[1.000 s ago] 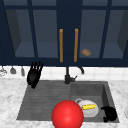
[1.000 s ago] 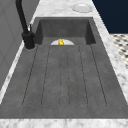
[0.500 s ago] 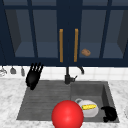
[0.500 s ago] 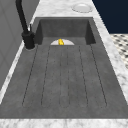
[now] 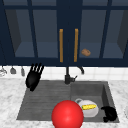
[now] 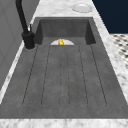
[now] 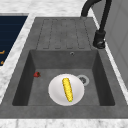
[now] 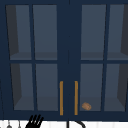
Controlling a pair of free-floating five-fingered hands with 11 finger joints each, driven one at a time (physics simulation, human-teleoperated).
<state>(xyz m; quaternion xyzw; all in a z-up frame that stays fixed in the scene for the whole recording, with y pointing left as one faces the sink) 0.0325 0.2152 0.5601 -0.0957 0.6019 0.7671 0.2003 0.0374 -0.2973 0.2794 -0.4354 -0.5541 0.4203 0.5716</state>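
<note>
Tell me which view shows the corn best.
The right side view: the whole corn lies in plain sight on the plate. The front view shows it foreshortened; the left side view shows just its tip.

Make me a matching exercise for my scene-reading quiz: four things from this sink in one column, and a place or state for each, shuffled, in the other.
Things:
1. corn cob
2. left hand
3. right hand
4. brown lump

Places or states:
A. behind the cabinet's glass door
B. above the sink's near right corner, fingers curled
C. lying on the white plate
D. above the draining board, fingers straight

Pairs: 1-C, 2-D, 3-B, 4-A
</note>
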